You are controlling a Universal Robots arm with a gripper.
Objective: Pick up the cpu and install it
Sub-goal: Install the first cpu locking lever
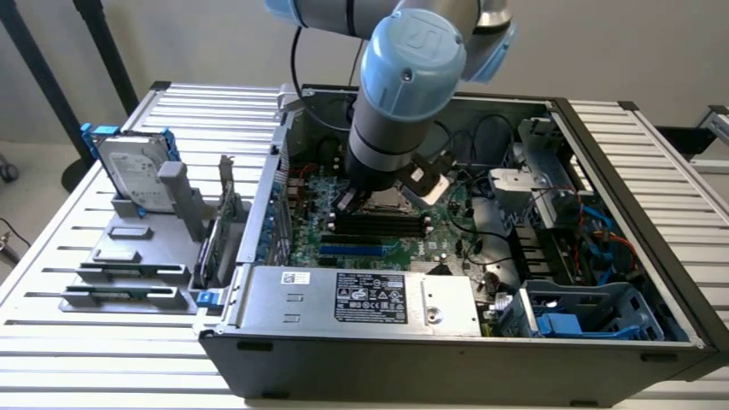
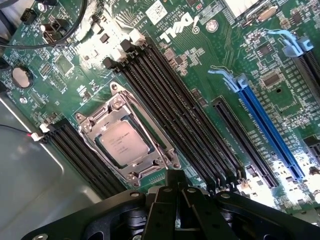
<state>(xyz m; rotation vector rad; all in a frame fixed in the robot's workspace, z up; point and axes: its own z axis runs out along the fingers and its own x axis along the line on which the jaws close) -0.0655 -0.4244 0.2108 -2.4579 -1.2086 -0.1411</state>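
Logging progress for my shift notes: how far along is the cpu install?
Mostly done, it seems: the cpu sits in its socket frame on the motherboard. The gripper is shut, holds nothing and hangs just above the socket. Whether the frame is latched I cannot tell.

arm (image 1: 393, 111): reaches down into the open computer case (image 1: 456, 342), at centre | motherboard (image 1: 376, 231): green, under the arm | power supply (image 1: 358, 295): 6 o'clock | hard drive (image 1: 135, 171): blue rails, upright, 9 o'clock on holder | counter (image 1: 68, 256): white, slatted
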